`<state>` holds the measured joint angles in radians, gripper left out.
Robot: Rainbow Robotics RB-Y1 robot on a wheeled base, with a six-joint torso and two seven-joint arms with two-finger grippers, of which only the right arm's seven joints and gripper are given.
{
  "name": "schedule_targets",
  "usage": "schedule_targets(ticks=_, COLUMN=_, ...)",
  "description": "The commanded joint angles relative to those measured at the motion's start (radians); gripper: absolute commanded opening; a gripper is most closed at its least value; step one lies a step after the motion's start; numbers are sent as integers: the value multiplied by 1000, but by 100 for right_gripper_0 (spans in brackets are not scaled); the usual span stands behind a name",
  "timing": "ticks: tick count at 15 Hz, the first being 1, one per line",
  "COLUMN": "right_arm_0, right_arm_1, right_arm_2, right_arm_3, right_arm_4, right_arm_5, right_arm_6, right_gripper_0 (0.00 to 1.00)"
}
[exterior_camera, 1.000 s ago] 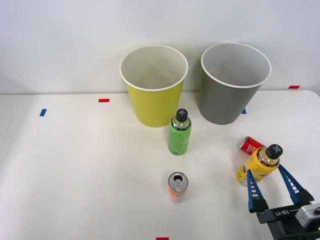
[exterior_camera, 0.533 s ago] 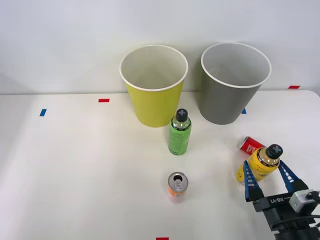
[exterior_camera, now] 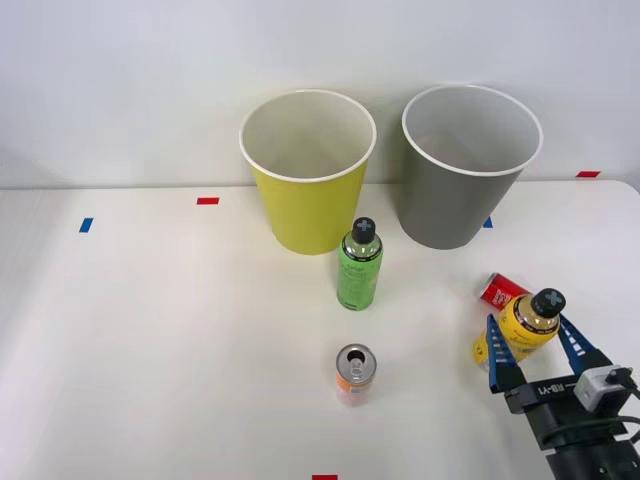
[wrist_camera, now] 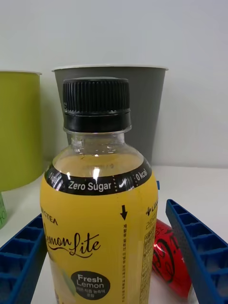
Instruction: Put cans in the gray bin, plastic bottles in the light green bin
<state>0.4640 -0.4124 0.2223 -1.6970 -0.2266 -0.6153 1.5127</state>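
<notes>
1. The right gripper's fingers stand apart, flanking the yellow-labelled bottle, not yet clamped on it.
2. The red can lies just behind that bottle.
3. Next, judged: close, lift, carry to the light green bin.

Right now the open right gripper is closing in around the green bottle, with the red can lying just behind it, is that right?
Not quite. The right gripper brackets the yellow-labelled bottle, not the green bottle, which stands near the light green bin. The front view shows this. The red can does lie behind it.
</notes>
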Motion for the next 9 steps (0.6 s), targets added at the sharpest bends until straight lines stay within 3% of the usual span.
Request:
schedule_targets(ticks=1, right_arm_0=-1, right_arm_1=1, right_arm_2=0, right_arm_3=0, right_arm_4=3, right_arm_5=0, right_arm_6=11, right_gripper_0=77)
schedule_targets(ticks=6, right_arm_0=-1, right_arm_1=1, right_arm_2=0, right_arm_3=0, right_arm_4=-5, right_arm_5=2, right_arm_6=26, right_gripper_0=76)
schedule_targets(ticks=7, right_arm_0=-2, right_arm_1=1, right_arm_2=0, right_arm_3=0, right_arm_4=-5, right_arm_5=0, right_arm_6=32, right_gripper_0=51)
schedule_targets(ticks=9, right_arm_0=-2, right_arm_1=1, right_arm_2=2, right_arm_3=0, right_arm_4=-10, right_arm_5=0, right_arm_6=40, right_gripper_0=9)
